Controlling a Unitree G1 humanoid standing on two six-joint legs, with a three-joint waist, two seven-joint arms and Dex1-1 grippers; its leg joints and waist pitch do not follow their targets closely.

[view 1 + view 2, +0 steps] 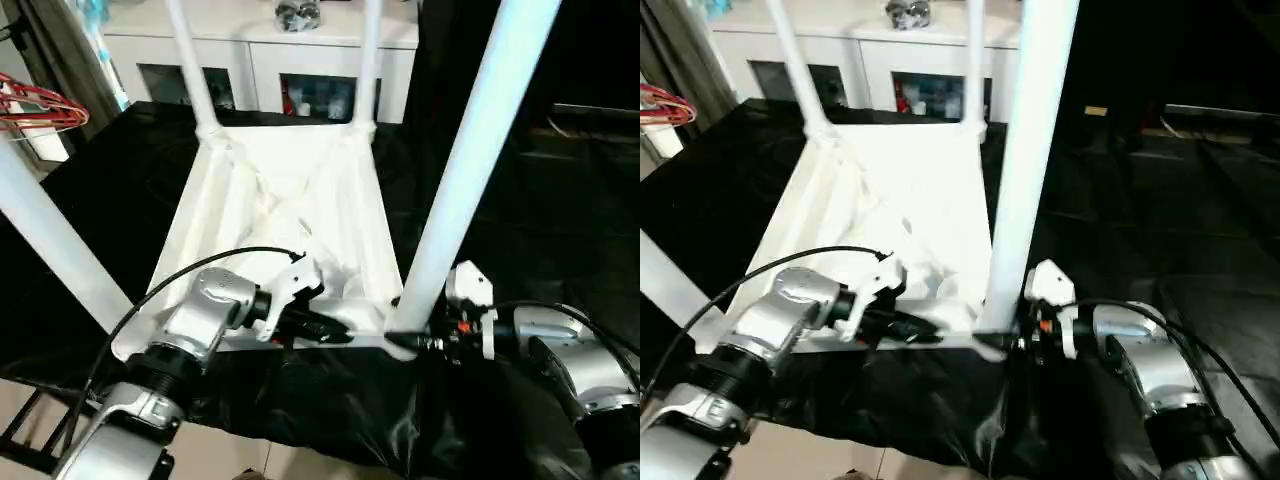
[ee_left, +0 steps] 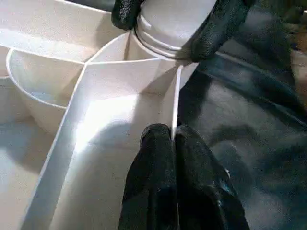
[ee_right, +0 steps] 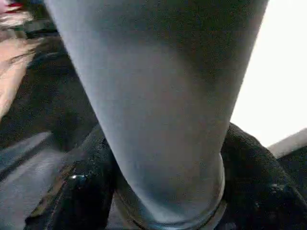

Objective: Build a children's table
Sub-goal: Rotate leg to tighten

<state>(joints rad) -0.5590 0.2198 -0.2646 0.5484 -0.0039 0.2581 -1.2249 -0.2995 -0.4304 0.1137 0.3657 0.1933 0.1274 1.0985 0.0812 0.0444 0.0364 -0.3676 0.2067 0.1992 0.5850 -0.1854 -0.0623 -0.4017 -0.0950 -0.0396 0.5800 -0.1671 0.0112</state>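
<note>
Left wrist view — left gripper (image 2: 173, 143) pinching tabletop rim (image 2: 175, 103)

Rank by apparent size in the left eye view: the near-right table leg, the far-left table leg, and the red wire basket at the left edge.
1. Near-right leg: largest, though it stands closest to the camera.
2. Far-left leg: thinner and shorter in view, being farther away and cut off at the top.
3. Red wire basket: smallest, partly cropped by the picture's edge.

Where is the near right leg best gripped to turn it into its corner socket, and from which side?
Low down, just above the socket, from the outer side as the right gripper has it: the near right leg is thickest there, and the tabletop's ribs block an approach from inside.
</note>
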